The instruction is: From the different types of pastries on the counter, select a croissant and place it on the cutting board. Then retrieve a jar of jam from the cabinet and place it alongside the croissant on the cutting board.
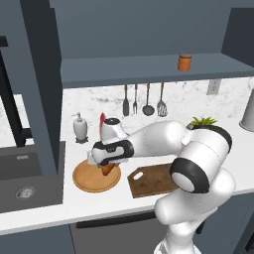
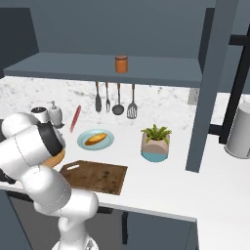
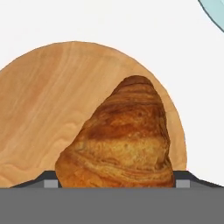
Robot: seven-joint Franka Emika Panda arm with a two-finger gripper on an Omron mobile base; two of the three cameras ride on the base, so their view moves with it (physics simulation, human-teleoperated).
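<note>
My gripper (image 1: 105,166) is shut on the croissant (image 1: 107,169), an orange-brown ridged pastry hanging just above the round light-wood plate (image 1: 87,179). Seen from the hand, the croissant (image 3: 122,140) sits between the two fingertips with the plate (image 3: 48,109) beneath it. The dark brown cutting board (image 1: 154,181) lies bare to the right of the plate on the white counter (image 1: 59,201). On the cabinet shelf (image 1: 129,67) stands the reddish-brown jar of jam (image 1: 184,62). A golden bun (image 2: 95,138) rests on a light blue plate (image 2: 110,141) behind the cutting board (image 2: 95,176).
A white soap dispenser (image 1: 80,127) stands behind the plate and a sink (image 1: 25,178) lies to its left. Utensils (image 1: 144,101) hang on the backsplash. A potted plant (image 2: 156,144) and a white canister (image 2: 240,132) stand to the right.
</note>
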